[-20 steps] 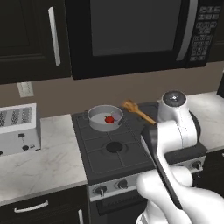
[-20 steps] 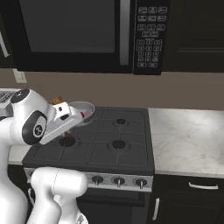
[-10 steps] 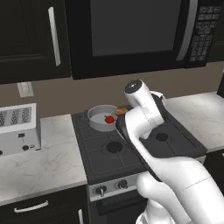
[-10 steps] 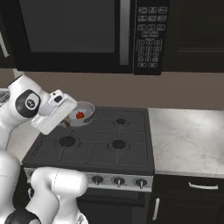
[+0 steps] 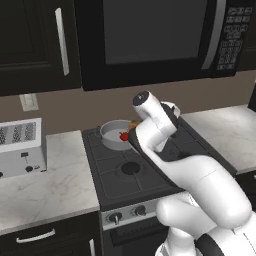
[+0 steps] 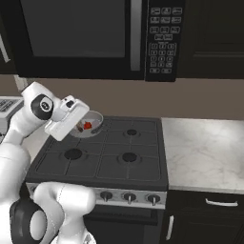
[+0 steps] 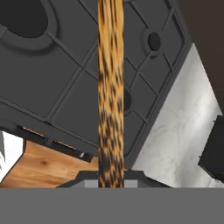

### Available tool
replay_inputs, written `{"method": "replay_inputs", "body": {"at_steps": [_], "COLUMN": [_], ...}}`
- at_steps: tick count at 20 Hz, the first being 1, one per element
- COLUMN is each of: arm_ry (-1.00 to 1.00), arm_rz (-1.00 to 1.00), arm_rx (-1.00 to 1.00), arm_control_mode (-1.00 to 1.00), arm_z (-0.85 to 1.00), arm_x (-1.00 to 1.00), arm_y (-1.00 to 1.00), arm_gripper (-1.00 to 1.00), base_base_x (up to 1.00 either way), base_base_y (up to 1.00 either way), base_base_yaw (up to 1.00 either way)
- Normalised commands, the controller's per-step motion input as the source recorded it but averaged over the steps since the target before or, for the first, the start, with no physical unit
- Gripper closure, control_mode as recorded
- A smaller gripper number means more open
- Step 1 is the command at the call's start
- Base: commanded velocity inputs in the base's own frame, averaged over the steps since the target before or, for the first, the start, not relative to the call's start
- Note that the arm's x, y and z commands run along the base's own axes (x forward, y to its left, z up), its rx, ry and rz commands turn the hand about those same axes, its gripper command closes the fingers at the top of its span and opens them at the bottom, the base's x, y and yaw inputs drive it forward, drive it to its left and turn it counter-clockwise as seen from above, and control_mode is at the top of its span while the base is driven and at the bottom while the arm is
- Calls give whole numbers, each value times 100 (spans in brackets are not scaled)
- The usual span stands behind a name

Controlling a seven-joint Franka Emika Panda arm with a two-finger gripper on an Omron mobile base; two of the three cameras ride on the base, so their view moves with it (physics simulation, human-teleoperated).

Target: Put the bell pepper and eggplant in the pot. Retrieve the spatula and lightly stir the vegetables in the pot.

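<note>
Pot: the shallow round silver-grey metal pot [image 5: 116, 134] sits on the back left burner of the black stove [image 5: 125, 170].
Pepper: the small shiny red bell pepper [image 5: 124, 136] lies inside the pot, near its right side.
Spatula: the long thin orange-brown wooden spatula [image 7: 110, 87] runs straight up from between the finger tips in the hand view, with the stove far below it. A bit of its brown end shows just beside the pot's right rim.
Hand: the white robot hand [image 6: 66, 121] is closed tight on the spatula handle. It hangs by the pot's edge.
Toaster: a silver toaster [image 5: 20, 147] stands on the white marble counter [image 5: 45, 187], left of the stove.
</note>
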Motion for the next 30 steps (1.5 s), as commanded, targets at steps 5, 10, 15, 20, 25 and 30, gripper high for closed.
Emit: {"method": "replay_inputs", "body": {"at_steps": [5, 10, 15, 20, 25, 30], "arm_ry": [0, 0, 0, 5, 13, 21], "arm_rz": [5, 8, 16, 26, 6, 0], "arm_rx": [-10, -18, -11, -2, 0, 0], "arm_control_mode": [-100, -100, -100, -100, -100, -100], "arm_z": [-22, -30, -7, 15, 3, 0], "arm_x": [32, 33, 24, 9, 23, 42], "arm_y": [0, 0, 0, 0, -13, -3], "arm_gripper": [100, 100, 100, 100, 100, 100], "base_base_x": [0, 0, 0, 0, 0, 0], "base_base_y": [0, 0, 0, 0, 0, 0], "base_base_yaw": [0, 0, 0, 0, 0, 0]}}
